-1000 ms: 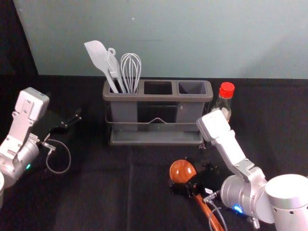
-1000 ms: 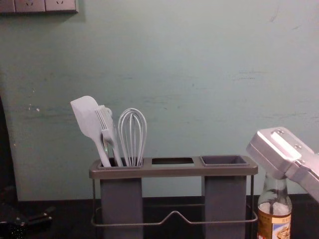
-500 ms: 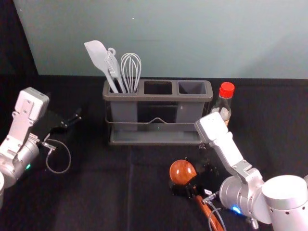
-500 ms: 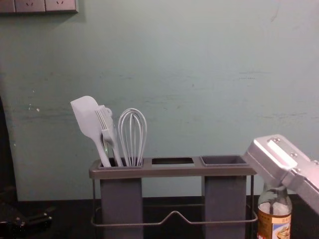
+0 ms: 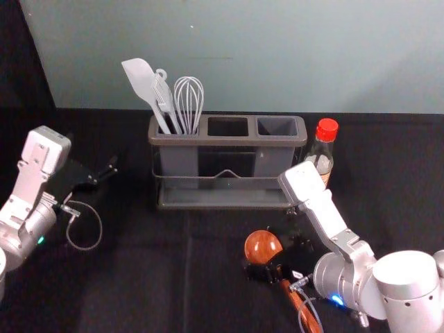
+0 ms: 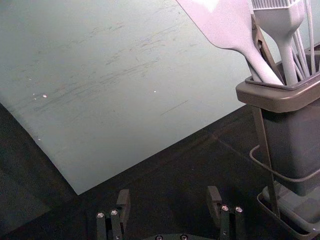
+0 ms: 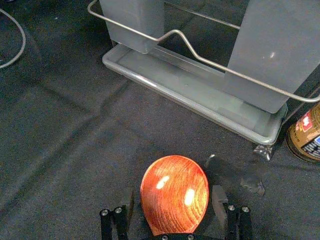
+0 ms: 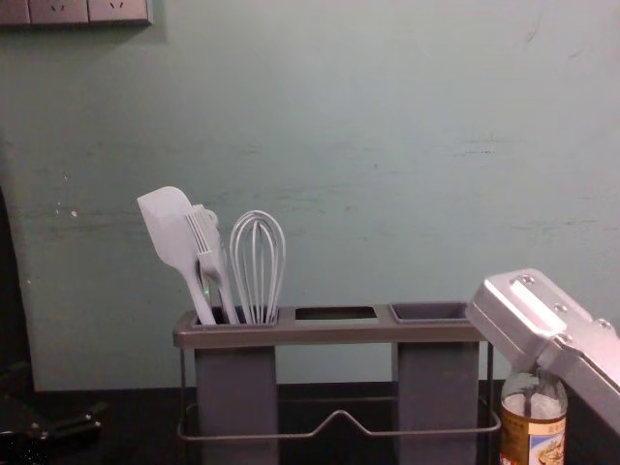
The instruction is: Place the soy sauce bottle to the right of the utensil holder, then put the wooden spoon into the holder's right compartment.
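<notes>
Head view looks down at the utensil holder (image 5: 232, 141); chest view faces it from lower, sharing its rim; close by, left wrist view faces its left end, right wrist view its base.

A flat, pale grey-green wall (image 5: 291, 55) forms the rear boundary; its surface carries scuff marks and small light specks, and a faint, soft-edged shadow (image 5: 409, 83) falls on its right portion in the head view. A row of socket plates (image 8: 73, 11) is mounted at the chest view's upper left. The horizontal work surface (image 5: 132, 284) is covered in creased black cloth, with dark material (image 5: 17, 62) bordering the wall at left.
</notes>
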